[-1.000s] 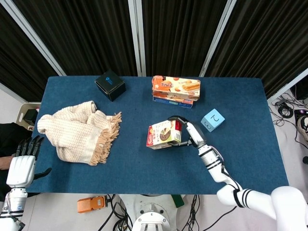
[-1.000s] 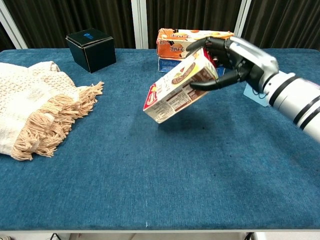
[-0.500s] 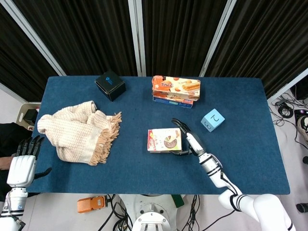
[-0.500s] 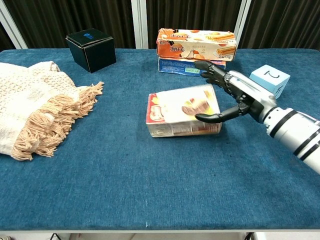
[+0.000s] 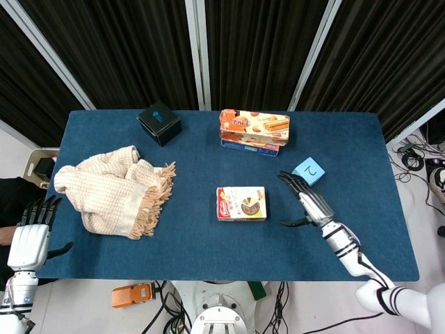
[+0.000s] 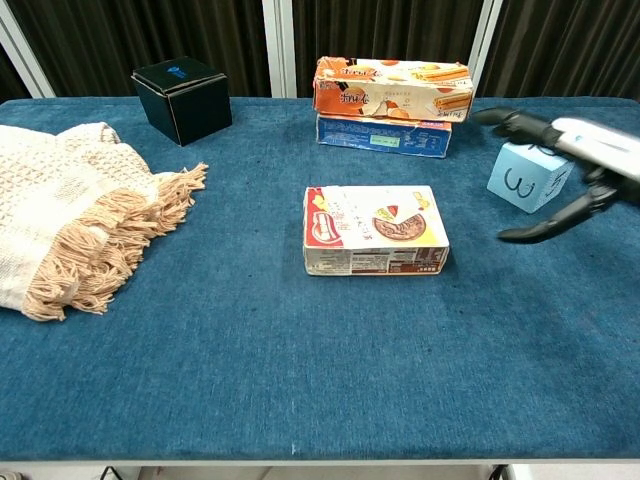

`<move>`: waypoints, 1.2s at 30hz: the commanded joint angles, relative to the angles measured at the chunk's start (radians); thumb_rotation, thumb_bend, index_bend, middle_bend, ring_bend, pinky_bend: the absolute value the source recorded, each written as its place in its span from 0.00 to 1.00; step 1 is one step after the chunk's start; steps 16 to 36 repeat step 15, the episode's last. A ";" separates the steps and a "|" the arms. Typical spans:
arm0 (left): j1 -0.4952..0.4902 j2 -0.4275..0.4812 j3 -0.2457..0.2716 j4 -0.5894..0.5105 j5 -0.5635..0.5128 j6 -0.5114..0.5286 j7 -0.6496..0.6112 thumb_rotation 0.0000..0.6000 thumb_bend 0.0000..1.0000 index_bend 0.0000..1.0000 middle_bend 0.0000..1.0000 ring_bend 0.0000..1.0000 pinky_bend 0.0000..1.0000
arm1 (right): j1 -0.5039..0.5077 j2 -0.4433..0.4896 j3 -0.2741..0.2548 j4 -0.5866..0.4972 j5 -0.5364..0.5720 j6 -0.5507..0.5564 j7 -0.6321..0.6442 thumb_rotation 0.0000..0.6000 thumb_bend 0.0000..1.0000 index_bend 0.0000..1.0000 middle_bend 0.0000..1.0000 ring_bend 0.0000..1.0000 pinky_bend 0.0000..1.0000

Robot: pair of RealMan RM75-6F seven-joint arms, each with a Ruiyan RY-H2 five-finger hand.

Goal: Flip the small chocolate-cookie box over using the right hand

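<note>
The small chocolate-cookie box (image 5: 241,203) (image 6: 375,229) lies flat on the blue table, its face with the cookie picture up. My right hand (image 5: 309,202) (image 6: 575,170) hovers to the right of the box, apart from it, fingers spread and holding nothing. Off the table's left edge, my left hand (image 5: 31,236) hangs low with its fingers apart and nothing in it; the chest view does not show it.
A cream fringed towel (image 5: 115,189) (image 6: 70,215) covers the left side. A black box (image 5: 159,122) (image 6: 182,98) stands at the back left. Two stacked biscuit boxes (image 5: 254,129) (image 6: 390,100) sit at the back centre. A light-blue numbered cube (image 5: 308,170) (image 6: 528,178) is behind my right hand.
My right hand has let go of the box, which dropped from a tilted hold to lie flat. The hand then drew away to the right. The left hand has not moved.
</note>
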 commanded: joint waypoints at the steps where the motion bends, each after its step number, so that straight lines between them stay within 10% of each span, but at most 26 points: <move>1: -0.001 -0.002 0.000 0.000 0.001 -0.001 -0.001 1.00 0.00 0.07 0.06 0.00 0.00 | -0.096 0.310 0.000 -0.355 0.129 0.010 -0.293 1.00 0.21 0.00 0.00 0.00 0.00; 15: -0.010 -0.009 -0.002 -0.008 0.010 0.000 0.007 1.00 0.00 0.07 0.06 0.00 0.00 | -0.357 0.459 -0.040 -0.477 0.153 0.243 -0.327 1.00 0.21 0.00 0.00 0.00 0.00; 36: -0.010 -0.009 -0.002 -0.008 0.010 0.000 0.007 1.00 0.00 0.07 0.06 0.00 0.00 | -0.357 0.459 -0.040 -0.477 0.153 0.243 -0.327 1.00 0.21 0.00 0.00 0.00 0.00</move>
